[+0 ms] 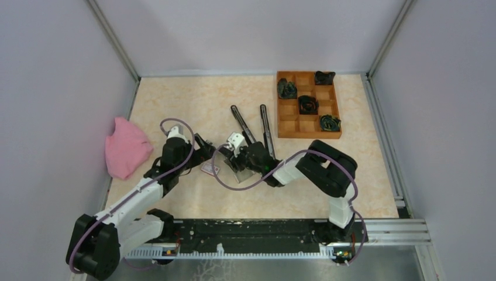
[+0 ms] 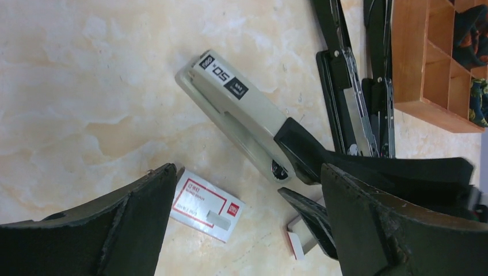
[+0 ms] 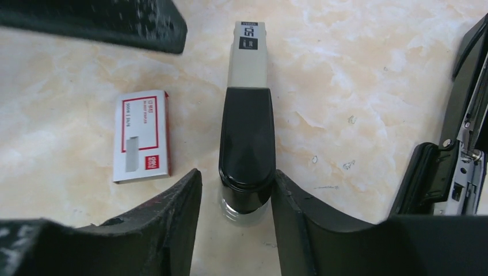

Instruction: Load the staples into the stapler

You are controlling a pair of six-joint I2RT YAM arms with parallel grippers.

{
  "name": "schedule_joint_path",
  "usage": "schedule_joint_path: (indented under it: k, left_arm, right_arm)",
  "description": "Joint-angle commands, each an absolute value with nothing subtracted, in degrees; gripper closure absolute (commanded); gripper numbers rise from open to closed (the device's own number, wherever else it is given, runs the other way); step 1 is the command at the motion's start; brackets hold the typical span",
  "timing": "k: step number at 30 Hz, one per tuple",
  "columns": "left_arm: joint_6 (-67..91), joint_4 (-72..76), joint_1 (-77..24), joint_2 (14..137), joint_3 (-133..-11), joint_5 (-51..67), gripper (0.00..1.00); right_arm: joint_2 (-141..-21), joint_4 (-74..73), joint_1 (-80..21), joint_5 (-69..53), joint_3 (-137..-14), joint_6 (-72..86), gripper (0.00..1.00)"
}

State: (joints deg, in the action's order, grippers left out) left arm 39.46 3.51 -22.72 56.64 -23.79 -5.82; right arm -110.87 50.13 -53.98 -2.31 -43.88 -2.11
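Note:
The stapler [image 3: 247, 109], grey in front and black behind, lies flat on the marbled table [image 1: 175, 105]. My right gripper [image 3: 236, 181] is open around its black rear end. The left finger stands clear of it and the right finger is against its side. The staples' white-and-red box [image 3: 141, 138] lies just in front of the stapler [image 2: 241, 109]. My left gripper [image 2: 248, 172] hangs wide open above the box [image 2: 205, 205], holding nothing. A white box part with a red edge [image 2: 296, 240] lies half hidden under the right gripper's finger. No loose staples show.
Two long black staplers [image 1: 243, 126], [image 1: 266, 126] lie opened behind the grey one [image 1: 236, 141]. A wooden compartment tray [image 1: 289, 126] with dark items stands at the back right. A pink cloth [image 1: 126, 146] lies at the left wall.

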Motion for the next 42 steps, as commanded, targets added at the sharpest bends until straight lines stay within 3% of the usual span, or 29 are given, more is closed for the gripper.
schedule_joint_path:
  k: [1,12,26,42]
  left_arm:
    - [42.16,-1.20,-21.62,55.04,-24.37,-2.63,0.00]
    - [42.56,-8.02,-21.34,52.86,-27.02,-3.90,0.00]
    - [42.69,-8.03,-21.22,54.52,-28.43,-1.59,0.01]
    - [42.98,-8.25,-21.17,54.33,-29.05,-1.23,0.00]
  right_arm:
    - [-102.95,39.69,-54.54,-4.40,-46.43,-1.74,0.50]
    - [-104.05,22.72,-54.41,-3.59,-57.52,-3.29,0.48]
    - [-108.26,18.46,-54.40,-2.71,-57.48,-4.54,0.85]
    - [-109.96,10.81,-54.96,-0.22,-55.86,-2.64,0.90]
